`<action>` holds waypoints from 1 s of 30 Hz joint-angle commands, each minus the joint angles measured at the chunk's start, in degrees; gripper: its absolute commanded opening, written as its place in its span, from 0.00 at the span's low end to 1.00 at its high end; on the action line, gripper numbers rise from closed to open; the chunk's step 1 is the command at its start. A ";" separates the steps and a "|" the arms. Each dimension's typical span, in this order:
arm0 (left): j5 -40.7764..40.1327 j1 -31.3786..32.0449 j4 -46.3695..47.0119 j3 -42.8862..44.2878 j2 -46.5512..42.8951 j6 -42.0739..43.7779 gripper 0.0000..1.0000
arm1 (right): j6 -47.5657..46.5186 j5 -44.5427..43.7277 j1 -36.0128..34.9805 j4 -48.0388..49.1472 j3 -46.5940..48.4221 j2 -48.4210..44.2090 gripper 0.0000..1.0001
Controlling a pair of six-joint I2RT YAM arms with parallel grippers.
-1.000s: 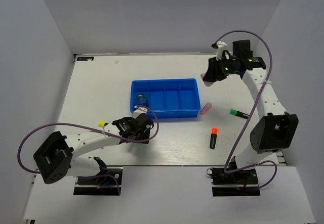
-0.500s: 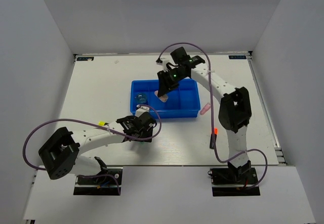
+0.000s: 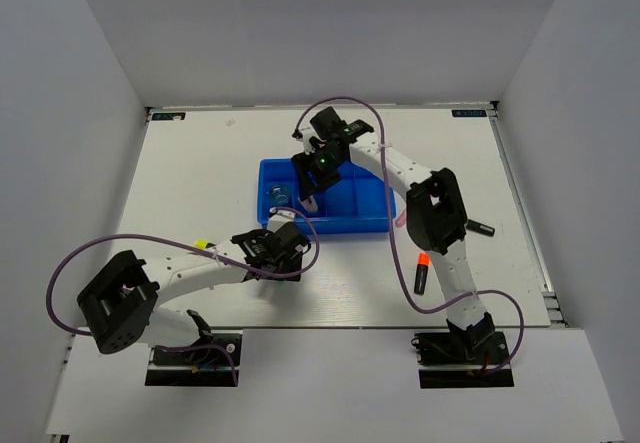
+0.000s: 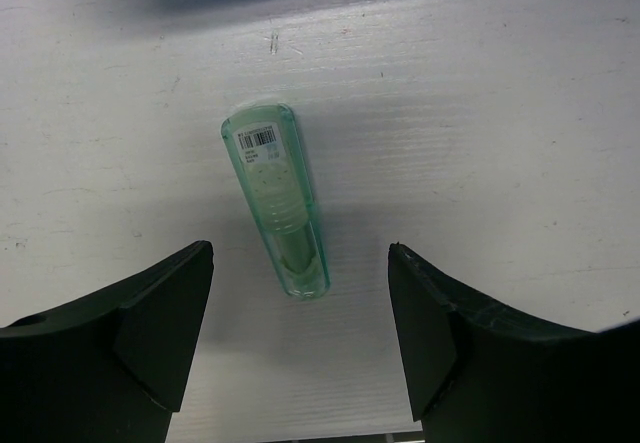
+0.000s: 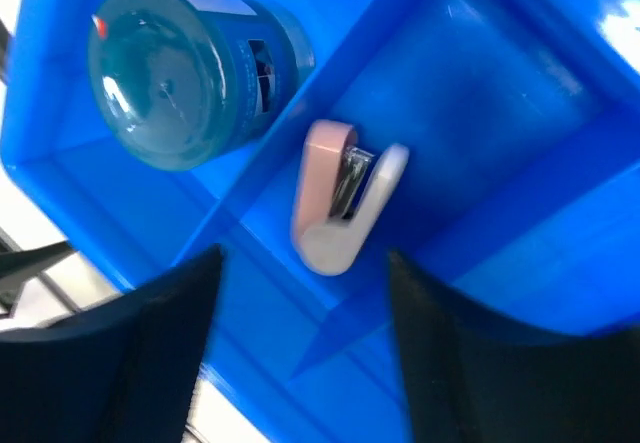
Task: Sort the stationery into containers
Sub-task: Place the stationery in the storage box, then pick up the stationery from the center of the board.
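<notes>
The bright blue tray (image 3: 365, 225) lies mid-table. A translucent blue jar (image 5: 185, 78) sits in its leftmost compartment, also seen from above (image 3: 277, 195). A pink and white stapler-like item (image 5: 335, 198) lies in the neighbouring compartment, against the divider. My right gripper (image 5: 300, 348) hovers over it, open and empty, above the tray's left part (image 3: 310, 185). My left gripper (image 4: 300, 343) is open just in front of the tray (image 3: 288, 237). A pale green tube (image 4: 275, 198) lies on the table just beyond and between the fingertips, untouched.
A pink tube (image 3: 403, 215) lies at the tray's right front corner. An orange-capped marker (image 3: 421, 273) lies right of centre. A black marker end (image 3: 482, 229) shows past the right arm. A yellow cap (image 3: 200, 246) peeks out beside the left arm.
My right arm swung from the far right to over the tray's left part, carrying the pink item. The jaws have opened and the item now lies in the tray. The left arm barely moved.
</notes>
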State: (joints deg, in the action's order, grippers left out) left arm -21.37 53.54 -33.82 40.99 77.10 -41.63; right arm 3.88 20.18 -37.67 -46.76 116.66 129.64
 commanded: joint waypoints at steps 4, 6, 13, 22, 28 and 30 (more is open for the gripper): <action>-1.31 0.34 1.21 1.10 0.50 -0.82 0.81 | -0.63 -1.20 -0.74 -0.44 3.22 -1.76 0.76; -1.40 0.34 1.22 1.54 1.29 -0.82 0.80 | -0.89 -1.20 -0.56 -0.17 1.21 -4.47 0.76; -3.77 0.43 1.57 3.04 4.19 -1.00 0.69 | -1.68 -2.60 1.10 5.97 -14.04 -20.21 0.61; -7.02 1.30 5.08 0.85 7.63 -3.81 0.55 | -1.24 -0.85 5.76 10.72 -29.90 -37.07 0.61; -7.46 1.66 6.31 -1.53 7.80 -5.22 0.27 | -2.12 -2.95 9.01 10.12 -34.31 -41.31 0.65; -7.29 1.74 6.49 -1.79 7.72 -5.13 0.24 | -2.38 -5.84 9.81 9.07 -34.66 -42.10 0.71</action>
State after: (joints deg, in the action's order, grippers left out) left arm -28.27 55.13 -27.68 41.19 84.47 -45.71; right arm 2.44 17.30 -28.86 -37.69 82.50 90.41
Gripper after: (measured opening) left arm 0.389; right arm 0.692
